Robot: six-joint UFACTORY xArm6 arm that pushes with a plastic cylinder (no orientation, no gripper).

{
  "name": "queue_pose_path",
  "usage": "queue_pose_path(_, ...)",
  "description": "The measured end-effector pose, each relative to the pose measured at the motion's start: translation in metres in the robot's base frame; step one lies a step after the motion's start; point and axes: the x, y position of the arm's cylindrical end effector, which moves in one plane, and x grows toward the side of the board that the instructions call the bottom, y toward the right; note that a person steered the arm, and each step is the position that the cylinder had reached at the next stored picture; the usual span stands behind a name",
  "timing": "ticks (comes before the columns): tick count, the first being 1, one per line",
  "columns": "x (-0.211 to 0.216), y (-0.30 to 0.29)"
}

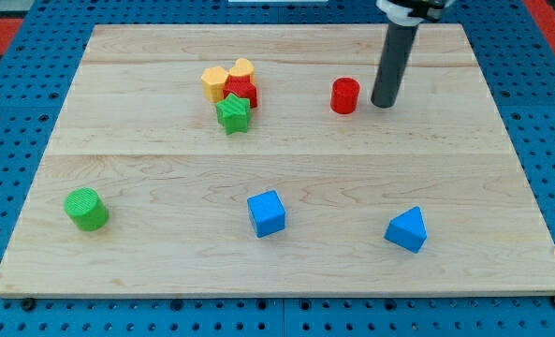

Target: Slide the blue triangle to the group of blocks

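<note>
The blue triangle (407, 229) lies near the board's bottom right. The group of blocks sits at the upper middle-left: a yellow hexagon (215, 81), a yellow heart-shaped block (242, 70), a red star (242, 92) and a green star (232, 113), all touching. My tip (384, 103) stands at the upper right, just right of a red cylinder (344, 95) and apart from it. The tip is far above the blue triangle in the view.
A blue cube (267, 213) lies at the bottom middle. A green cylinder (86, 209) lies at the bottom left. The wooden board (146, 159) rests on a blue pegboard surface (6, 112).
</note>
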Motion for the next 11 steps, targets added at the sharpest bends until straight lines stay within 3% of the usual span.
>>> queue_pose_path(2, -0.019, -0.087)
queue_pose_path(4, -0.028, -0.117)
queue_pose_path(5, 0.021, -0.073)
queue_pose_path(6, 0.102, -0.074)
queue_pose_path(8, 0.131, 0.026)
queue_pose_path(9, 0.169, 0.09)
queue_pose_path(11, 0.195, 0.015)
